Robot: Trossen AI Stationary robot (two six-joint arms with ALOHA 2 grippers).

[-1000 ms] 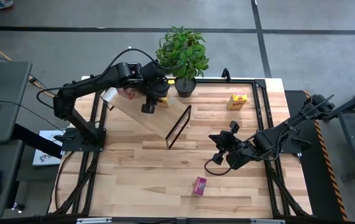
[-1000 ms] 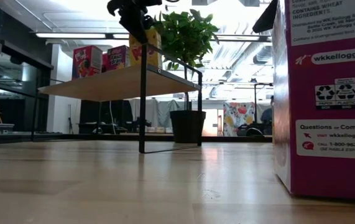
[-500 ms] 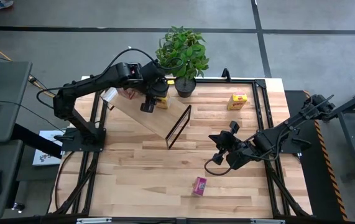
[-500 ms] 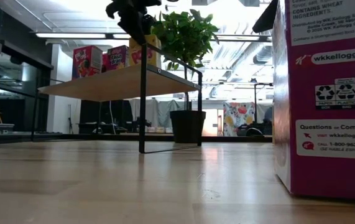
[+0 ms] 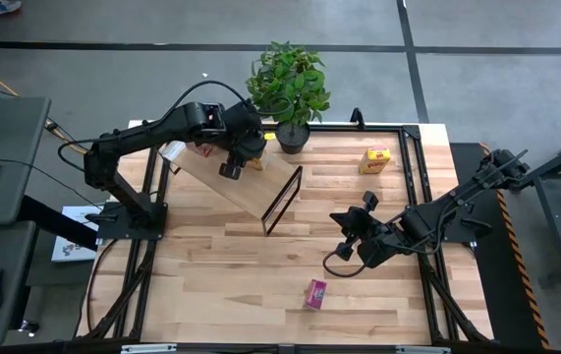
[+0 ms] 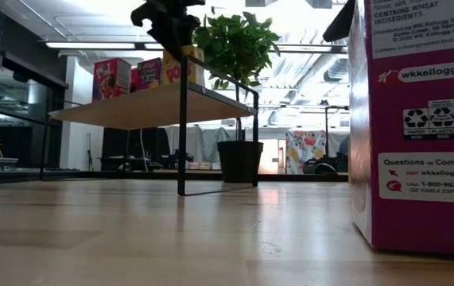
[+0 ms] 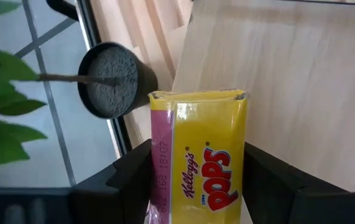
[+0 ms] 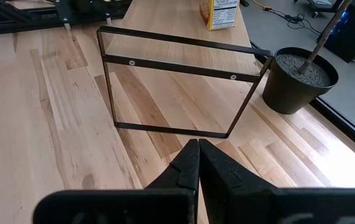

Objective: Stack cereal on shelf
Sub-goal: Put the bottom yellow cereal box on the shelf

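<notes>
My left gripper [image 5: 229, 169] [image 6: 167, 20] is over the far end of the slanted light-wood shelf [image 5: 233, 185] [image 6: 131, 107], shut on a yellow cereal box [image 7: 208, 155] [image 6: 183, 70] that stands on the board. A red box [image 6: 111, 78] and a magenta box [image 6: 151, 73] stand farther along the shelf on their bottoms. Another yellow box [image 5: 375, 158] sits on the table's far right, and a magenta box [image 5: 315, 293] stands near the near edge. My right gripper [image 5: 339, 220] [image 8: 198, 163] is shut and holds nothing, over the table right of the shelf. My left gripper pinches the yellow box between its two fingers, one on the pink narrow side [image 7: 160, 168] and one on the opposite side [image 7: 244, 168]. The fingers come from above, pointing down. The box stands upright, its lower end [image 7: 196, 96] at the shelf board.
A potted plant [image 5: 292, 136] [image 7: 109, 81] stands just beyond the shelf's far end. The shelf's black wire frame [image 8: 177, 93] faces my right gripper. Black rails [image 5: 413, 197] edge the tabletop. Bare wood lies between the shelf and the near magenta box.
My left gripper has edged slightly toward the table's left over the shelf, taking the yellow box with it. In the low view more of the box's front now shows below the fingers. My right arm has kept still.
</notes>
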